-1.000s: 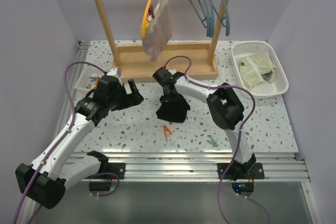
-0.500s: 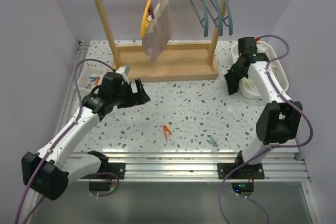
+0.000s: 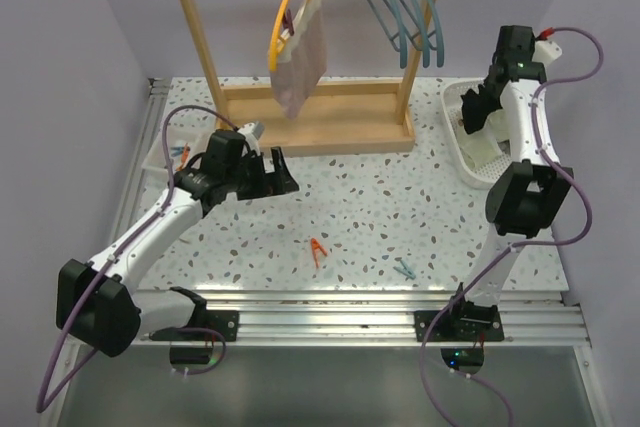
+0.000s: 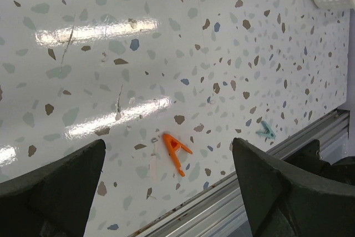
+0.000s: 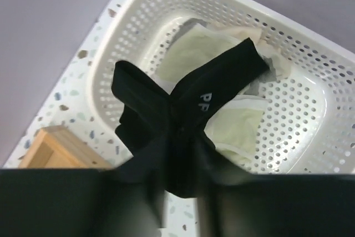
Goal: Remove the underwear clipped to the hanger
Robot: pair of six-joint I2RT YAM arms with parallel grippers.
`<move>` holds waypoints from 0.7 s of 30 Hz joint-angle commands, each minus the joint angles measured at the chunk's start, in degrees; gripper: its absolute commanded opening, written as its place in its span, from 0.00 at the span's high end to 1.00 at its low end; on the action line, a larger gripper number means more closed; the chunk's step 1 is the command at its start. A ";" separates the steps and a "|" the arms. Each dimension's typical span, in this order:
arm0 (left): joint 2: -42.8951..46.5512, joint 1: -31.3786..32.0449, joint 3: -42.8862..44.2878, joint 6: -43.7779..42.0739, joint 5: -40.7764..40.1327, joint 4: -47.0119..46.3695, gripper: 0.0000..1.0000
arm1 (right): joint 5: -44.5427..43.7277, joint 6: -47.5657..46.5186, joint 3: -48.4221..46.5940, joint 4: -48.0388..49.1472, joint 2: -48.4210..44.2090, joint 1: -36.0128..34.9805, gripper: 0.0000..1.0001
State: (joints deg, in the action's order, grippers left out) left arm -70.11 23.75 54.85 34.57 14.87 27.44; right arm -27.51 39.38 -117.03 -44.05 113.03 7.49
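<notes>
- Place: a robotics lab test cell, dressed as a laundry corner.
- Enclosure: plain lilac walls (image 3: 60, 67) close in a speckled table (image 3: 400, 207) on three sides.
- Mounting: aluminium rails (image 3: 330, 322) run along the near edge, with the left arm (image 3: 150, 237) and right arm (image 3: 525, 147) bolted on.
- Wiring: purple cables (image 3: 583, 33) loop loose along both arms.
- Props: a wooden rack (image 3: 310, 132) hung with hangers (image 3: 400, 7); a white perforated basket (image 5: 310, 48); an orange peg (image 3: 318, 251) and a teal peg (image 3: 405, 270) lying on the table.
</notes>
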 commanded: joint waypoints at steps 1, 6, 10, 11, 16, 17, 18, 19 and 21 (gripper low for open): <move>-1.70 -0.28 1.14 -3.35 3.67 -3.53 0.00 | -0.01 0.01 -1.95 -0.68 2.18 1.56 0.56; -3.89 -0.19 0.43 -8.10 7.70 -3.45 0.00 | 6.49 -4.38 -4.26 -3.14 0.19 1.57 0.02; -5.83 1.29 1.48 -12.15 7.37 1.01 0.00 | 12.64 -7.81 1.34 -7.87 -8.68 -0.79 0.02; -6.18 2.08 2.27 -12.15 5.71 2.43 0.00 | 13.00 -8.69 3.54 -9.02 -10.88 -1.85 0.02; -6.19 7.98 1.67 -6.54 -5.89 7.80 0.00 | 25.46 -19.67 24.72 -10.87 -25.92 -13.00 0.02; -4.18 8.07 0.97 -4.96 -7.13 8.06 0.00 | 29.75 -20.73 27.36 -11.92 -27.15 -15.11 0.03; -2.77 8.07 0.18 -1.99 -9.49 8.33 0.00 | 32.66 -23.53 33.48 -12.02 -28.30 -20.44 0.04; -1.28 8.07 -1.05 -0.74 -10.47 8.33 0.00 | 33.04 -23.90 36.06 -12.11 -30.13 -23.71 0.05; 4.52 8.07 -2.20 1.81 -12.31 8.24 0.00 | 32.43 -22.07 41.25 -10.10 -31.99 -30.57 0.08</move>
State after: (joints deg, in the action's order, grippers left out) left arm -73.28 32.01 53.74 30.79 9.30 34.11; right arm -2.11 21.56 -83.40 -52.01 80.53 -16.03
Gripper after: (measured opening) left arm 0.999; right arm 0.934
